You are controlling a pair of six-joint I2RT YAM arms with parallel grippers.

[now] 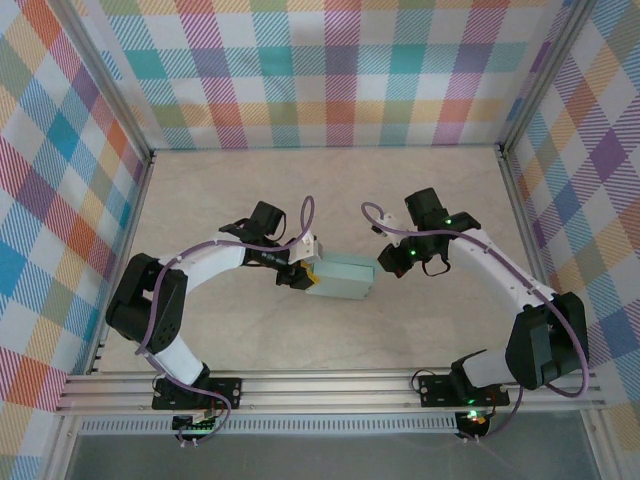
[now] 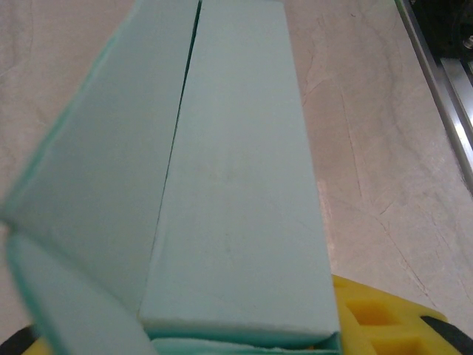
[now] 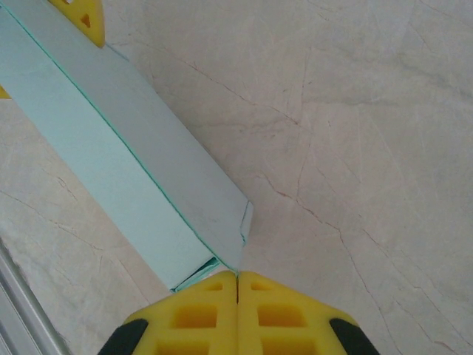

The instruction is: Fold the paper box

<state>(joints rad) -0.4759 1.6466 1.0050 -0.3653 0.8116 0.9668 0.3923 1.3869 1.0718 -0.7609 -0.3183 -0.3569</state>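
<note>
The paper box [image 1: 340, 277] is a pale mint-teal rectangular box at mid table, held between my two grippers. My left gripper [image 1: 300, 272] is shut on its left end. In the left wrist view the paper box [image 2: 236, 185] runs away from the camera, with a long seam slit on top and a loose flap [image 2: 66, 296] hanging at the lower left. It sits between the yellow fingers [image 2: 388, 318]. My right gripper [image 1: 385, 262] is at the box's right end. Its yellow fingers [image 3: 192, 314] are pressed together, with the box's thin corner edge [image 3: 235, 251] pinched in their seam.
Pale marble tabletop [image 1: 330, 190] lies behind the arms and stretches to the checked back wall. An aluminium rail [image 1: 330, 385] crosses the near edge, and the same rail [image 2: 451, 89] appears in the left wrist view.
</note>
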